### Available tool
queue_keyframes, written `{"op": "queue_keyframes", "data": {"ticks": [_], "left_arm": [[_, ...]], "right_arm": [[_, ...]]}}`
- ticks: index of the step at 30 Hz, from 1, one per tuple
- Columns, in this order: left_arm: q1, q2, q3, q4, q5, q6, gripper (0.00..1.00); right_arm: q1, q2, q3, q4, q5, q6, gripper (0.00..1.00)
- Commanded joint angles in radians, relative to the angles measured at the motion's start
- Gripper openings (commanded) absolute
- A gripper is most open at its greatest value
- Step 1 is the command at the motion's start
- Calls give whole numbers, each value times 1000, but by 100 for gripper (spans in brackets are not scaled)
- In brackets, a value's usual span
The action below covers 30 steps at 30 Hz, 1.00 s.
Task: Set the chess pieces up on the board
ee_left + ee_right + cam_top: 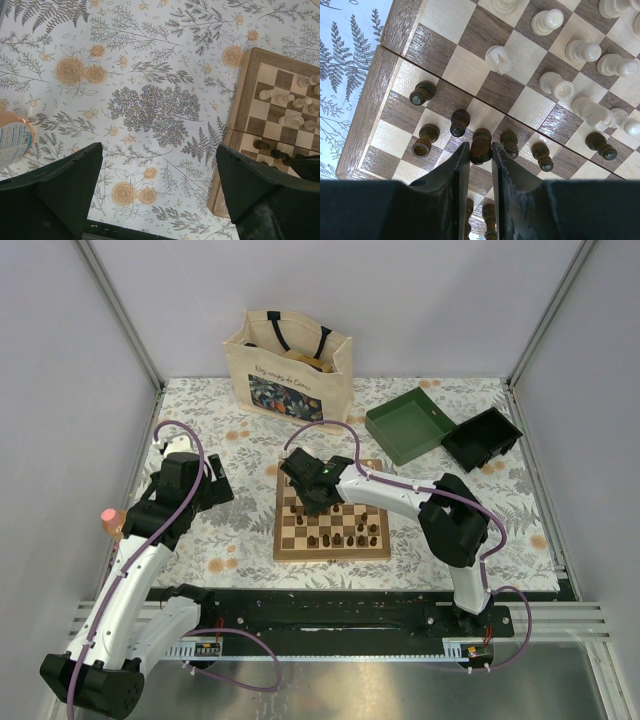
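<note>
the left gripper [157, 200] hangs over the floral cloth [150, 100] just left of the board [240, 100], jaws spread wide and holding nothing. pale pieces [547, 21] and dark pieces [422, 92] stand scattered on the board's squares. the right gripper [480, 146] sits low over the board, jaws narrow and pressed to both sides of one upright dark piece [481, 137]. a green box [405, 425] lies well apart, to the right.

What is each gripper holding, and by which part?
The right gripper pinches a dark brown chess piece by its sides, on the board. The left gripper is open, holding nothing.
</note>
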Motion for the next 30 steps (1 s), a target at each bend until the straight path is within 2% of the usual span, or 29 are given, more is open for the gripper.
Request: {"op": "queue_keyframes", "data": {"ticks": [1,15,30], "left_arm": [[5,0,-4,35,11,9,99],[13,-2,-4,40,20,11,99],[15,-5,-5,41,20,9,99]], "right_arm": [[-7,-39,26,-17,8,-14,27],[22,-182,-15,-21,-34,24,24],[157,-127,-9,-1,-83,81,24]]}}
